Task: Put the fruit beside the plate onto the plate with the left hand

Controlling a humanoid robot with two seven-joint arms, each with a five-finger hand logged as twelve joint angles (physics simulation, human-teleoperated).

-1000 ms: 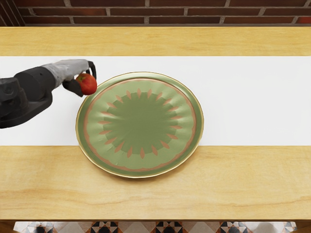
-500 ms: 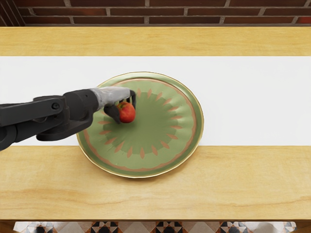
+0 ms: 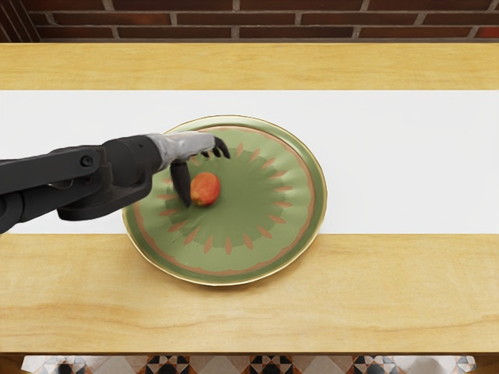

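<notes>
Wooden surface [image 3: 249,304] is crossed by a white runner [image 3: 405,156], on which a green patterned plate [image 3: 265,226] is set. A red fruit [image 3: 205,188] is seen lying on the plate, left of its middle. The left robot hand [image 3: 187,149] is stretched over the plate's left part with fingers spread and nothing grasped. Its thumb is pointed down just beside the fruit.

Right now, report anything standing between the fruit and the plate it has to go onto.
Nothing visible does. The fruit lies within the plate, left of its middle, bare plate around it. The left robot hand is open, just left of the fruit.
</notes>
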